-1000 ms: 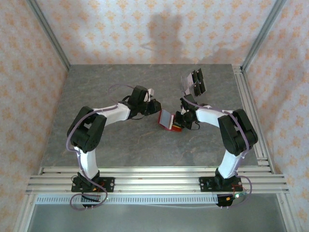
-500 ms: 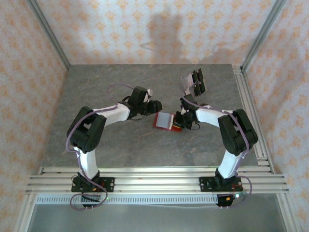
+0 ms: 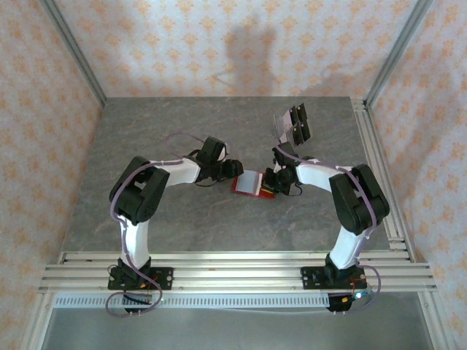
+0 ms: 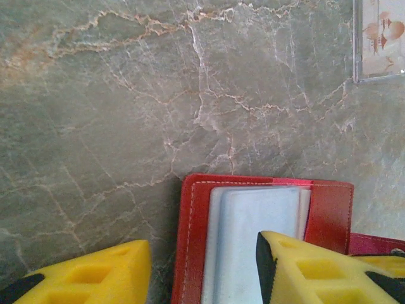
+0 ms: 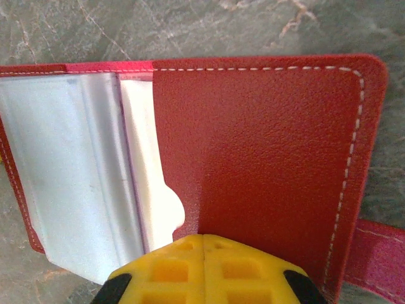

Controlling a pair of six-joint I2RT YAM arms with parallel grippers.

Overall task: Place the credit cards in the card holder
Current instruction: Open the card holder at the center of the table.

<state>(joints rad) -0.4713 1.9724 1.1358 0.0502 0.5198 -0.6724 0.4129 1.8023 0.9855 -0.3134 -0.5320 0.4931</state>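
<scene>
**Red wallet open between two claws**

One card holder (image 3: 249,183) (image 4: 329,209) (image 5: 266,145) lies open mid-table, grey lining up. The left gripper (image 3: 235,168) (image 4: 202,253), jaws half apart and empty, hangs at its left edge. The right gripper (image 3: 270,182) (image 5: 204,244), fingers together, sits on its right red flap; pinching or pressing, I cannot tell. One cluster of credit cards (image 3: 293,124) lies far right, count unclear. The table (image 3: 182,131) is grey veined stone, the walls (image 3: 182,44) peach-patterned.

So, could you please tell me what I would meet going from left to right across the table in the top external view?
The left gripper → card holder → right gripper → credit cards, which lie farther back on the table.
</scene>
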